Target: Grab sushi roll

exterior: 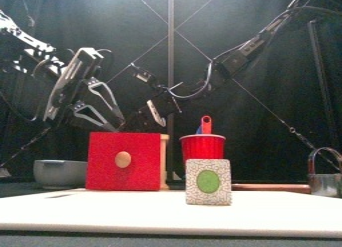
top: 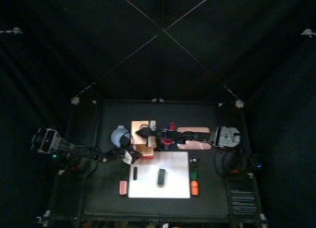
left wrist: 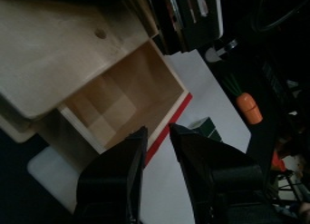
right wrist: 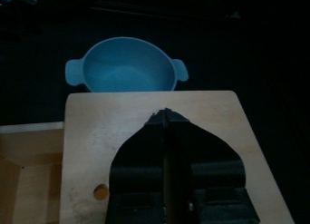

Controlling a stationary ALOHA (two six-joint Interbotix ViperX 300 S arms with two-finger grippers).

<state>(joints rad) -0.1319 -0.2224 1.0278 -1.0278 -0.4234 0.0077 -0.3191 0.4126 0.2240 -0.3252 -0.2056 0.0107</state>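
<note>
Black curtains ring the small table, where the sushi roll [top: 162, 178] lies ungrasped on the white mat [top: 176, 163], so the grab is yet to come: left gripper [left wrist: 159, 144] hovers slightly spread by the wooden box [left wrist: 115, 82], right gripper [right wrist: 169, 128] pressed together.
</note>
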